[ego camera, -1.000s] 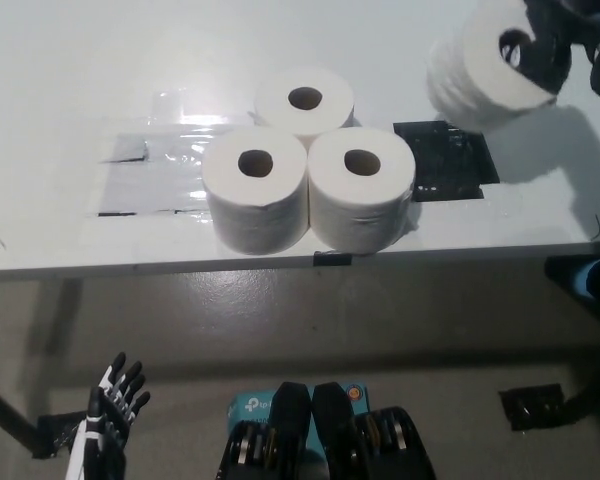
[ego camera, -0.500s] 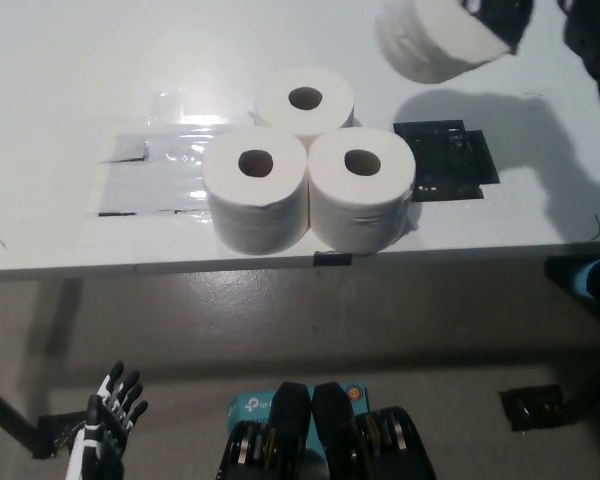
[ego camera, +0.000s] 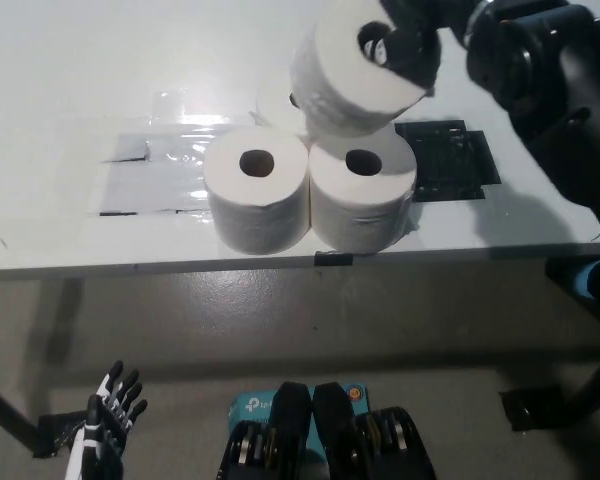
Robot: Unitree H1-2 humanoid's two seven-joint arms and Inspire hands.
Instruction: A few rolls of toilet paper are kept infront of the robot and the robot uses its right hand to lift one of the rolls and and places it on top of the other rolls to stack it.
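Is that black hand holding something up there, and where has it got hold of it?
Yes. The right hand holds a toilet paper roll by its upper end, fingers reaching into the core hole. The left hand holds nothing.

the right hand point(ego camera: 410, 40) has swung in from the table's far right edge, carrying its toilet roll point(ego camera: 352, 70) leftward. a second ago the roll hung well apart from the three standing rolls point(ego camera: 310, 185); now it hovers tilted above them, covering most of the back roll point(ego camera: 276, 103). the black arm now fills the upper right.
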